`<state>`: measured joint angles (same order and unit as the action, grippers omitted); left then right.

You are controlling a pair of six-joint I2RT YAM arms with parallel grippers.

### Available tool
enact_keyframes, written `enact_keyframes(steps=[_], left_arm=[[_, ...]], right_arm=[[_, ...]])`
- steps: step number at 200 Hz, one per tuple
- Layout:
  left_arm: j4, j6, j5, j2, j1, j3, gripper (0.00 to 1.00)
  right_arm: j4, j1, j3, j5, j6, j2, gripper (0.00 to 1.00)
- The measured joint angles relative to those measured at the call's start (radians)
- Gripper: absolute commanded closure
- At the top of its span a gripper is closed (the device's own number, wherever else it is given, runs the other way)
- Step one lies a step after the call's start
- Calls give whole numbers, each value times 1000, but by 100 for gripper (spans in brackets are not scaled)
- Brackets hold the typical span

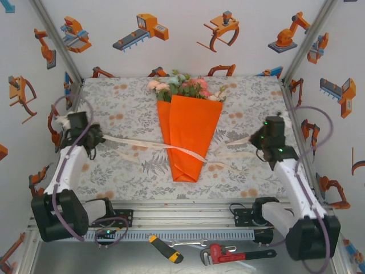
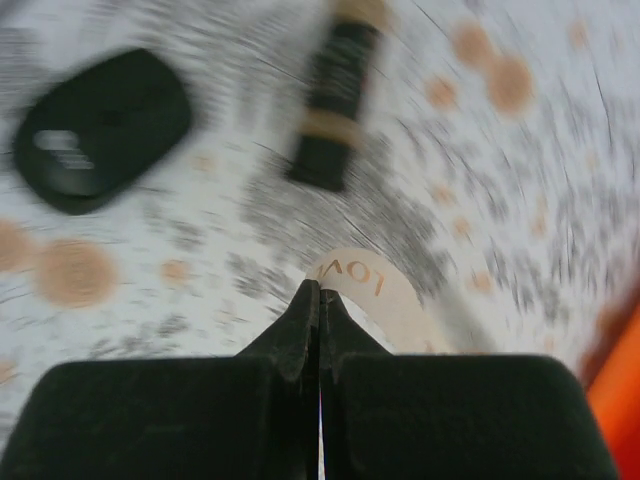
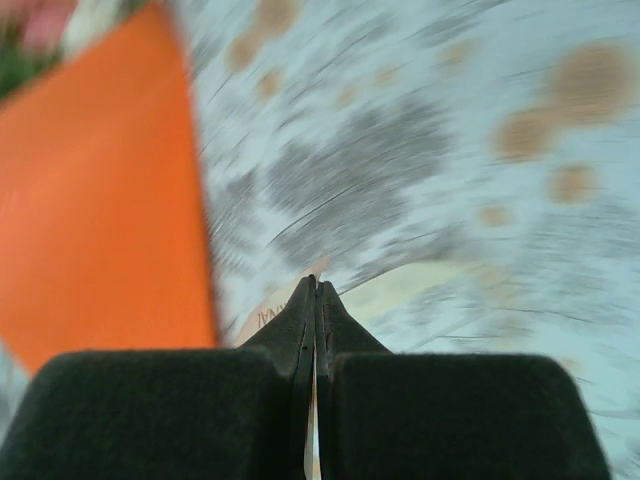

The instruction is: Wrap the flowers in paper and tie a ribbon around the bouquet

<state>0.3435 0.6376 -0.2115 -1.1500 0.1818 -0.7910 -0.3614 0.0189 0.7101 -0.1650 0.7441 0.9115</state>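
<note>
Across the bouquet (image 1: 191, 128) cone on the tabletop (image 1: 125, 108): ribbon (image 1: 142, 144), long axis left to right.
Pinched at the left end by left jaws, at the right end by right jaws, both pressed together.

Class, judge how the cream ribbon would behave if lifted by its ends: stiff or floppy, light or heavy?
Probably floppy: the ribbon curls loosely out of the left gripper and waves across the bouquet. Likely light, being a thin flat strip.
</note>
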Motion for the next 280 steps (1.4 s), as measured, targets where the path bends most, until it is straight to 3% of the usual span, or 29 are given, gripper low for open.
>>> enact_keyframes(steps=[17,36,55,65,77,86,99,111,118,132,149,173,189,217,240,280], left_arm=[[25,60,7,46,137,12,100],[42,90,37,70,163,23,99],[57,114,61,68,160,32,78],[69,125,68,68,160,39,75],[80,132,77,68,160,44,69],[87,131,89,68,160,45,57],[87,128,119,68,152,45,50],[90,116,143,70,110,40,43],[95,102,154,71,60,31,39],[103,55,174,71,-84,-3,36],[105,-21,209,69,-277,-56,35],[97,-145,277,37,-507,-100,35],[99,-232,299,4,-623,-106,35],[132,-372,310,-37,-748,-123,24],[162,-458,315,-44,-806,-164,12],[163,-566,303,-3,-830,-180,2]], right_arm=[[-79,-110,-3,-133,54,-110,100],[-185,-173,1,-286,117,-166,99],[-301,-244,17,-410,169,-148,87],[-345,-297,32,-457,188,-126,81],[-392,-372,61,-480,209,-94,68],[-414,-409,85,-488,230,-77,58],[-416,-432,114,-469,230,-64,46],[-367,-435,120,-382,192,-65,44],[-312,-437,118,-276,155,-64,39],[-179,-431,101,-36,89,-55,39],[-39,-346,95,231,12,-2,44],[32,3,137,435,-165,139,42],[37,245,163,466,-295,233,40],[31,525,140,398,-476,344,36],[31,636,105,297,-563,422,36],[68,652,101,271,-640,575,36]])
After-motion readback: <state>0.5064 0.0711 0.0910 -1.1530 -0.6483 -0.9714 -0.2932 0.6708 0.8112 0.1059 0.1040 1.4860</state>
